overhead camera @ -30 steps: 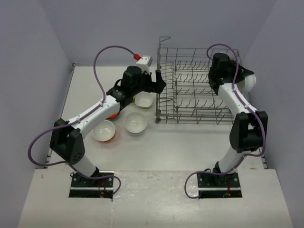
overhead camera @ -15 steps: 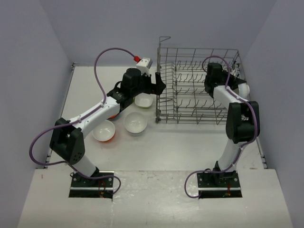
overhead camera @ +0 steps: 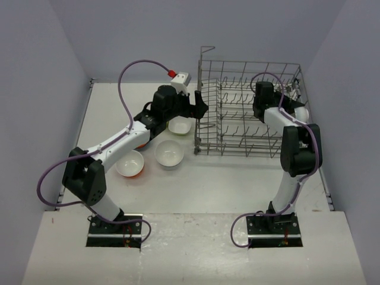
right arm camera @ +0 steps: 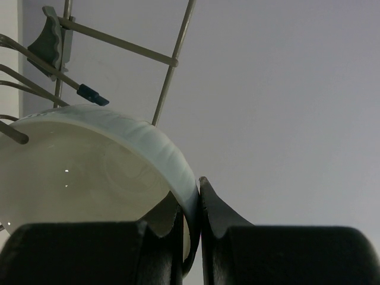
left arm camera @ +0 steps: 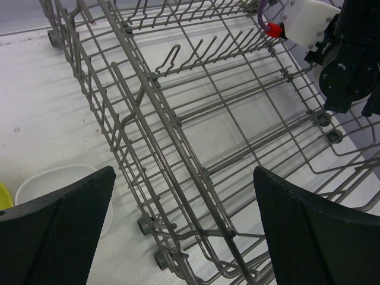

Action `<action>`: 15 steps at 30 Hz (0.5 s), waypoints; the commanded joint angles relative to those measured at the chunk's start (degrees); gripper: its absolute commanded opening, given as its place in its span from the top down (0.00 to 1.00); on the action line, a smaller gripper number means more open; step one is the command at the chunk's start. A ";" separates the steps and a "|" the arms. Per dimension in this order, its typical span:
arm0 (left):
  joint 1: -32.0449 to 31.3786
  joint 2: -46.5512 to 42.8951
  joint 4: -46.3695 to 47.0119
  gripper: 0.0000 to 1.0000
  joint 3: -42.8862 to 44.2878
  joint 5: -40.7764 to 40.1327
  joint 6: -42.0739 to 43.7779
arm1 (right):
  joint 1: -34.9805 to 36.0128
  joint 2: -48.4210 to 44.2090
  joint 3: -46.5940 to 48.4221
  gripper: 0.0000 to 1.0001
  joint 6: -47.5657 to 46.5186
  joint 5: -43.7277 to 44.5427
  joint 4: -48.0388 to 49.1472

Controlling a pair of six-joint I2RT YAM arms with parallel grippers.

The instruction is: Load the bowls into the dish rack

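Comparing with a second ago: the right arm has come down and shifted slightly left over the dish rack [overhead camera: 205,127]. Its wrist now sits over the upper right part of the rack in the top view. The left arm has barely moved.

Right gripper [right arm camera: 191,208]: clamped on the rim of a pale bowl [right arm camera: 89,166]. Both fingers pinch the edge, one inside and one outside. The bowl is glossy, whitish inside, with a bluish-grey rim. In the wrist view its body spreads left and up from the fingertips, filling the lower left of the frame. Rack wires cross behind it at upper left. In the top view this bowl shows only partly, just right of the gripper.

Left gripper [left arm camera: 183,172]: wide open, holding nothing, hanging over the rack's left wall near the middle of that wall.

On the table [overhead camera: 225,178], left of the rack:
- white squarish bowl [overhead camera: 179,125], just beside the rack wall
- white round bowl [overhead camera: 168,154], below it in frame
- orange bowl with white inside [overhead camera: 130,163], further left
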 commanded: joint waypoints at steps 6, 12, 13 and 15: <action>0.44 1.25 3.45 0.00 -0.14 1.77 -0.81 | -0.53 1.58 -0.16 1.00 4.90 2.30 -6.48; 0.44 0.72 3.27 0.00 -0.32 1.77 -1.52 | 0.17 3.16 -0.25 0.99 8.42 1.95 -10.34; 0.36 0.72 3.10 0.00 -0.32 1.42 -1.87 | 0.35 3.34 0.45 0.99 9.65 1.51 -11.66; 0.44 0.55 2.83 0.00 -0.32 0.28 -2.04 | 0.43 3.95 1.25 0.93 13.16 1.33 -15.52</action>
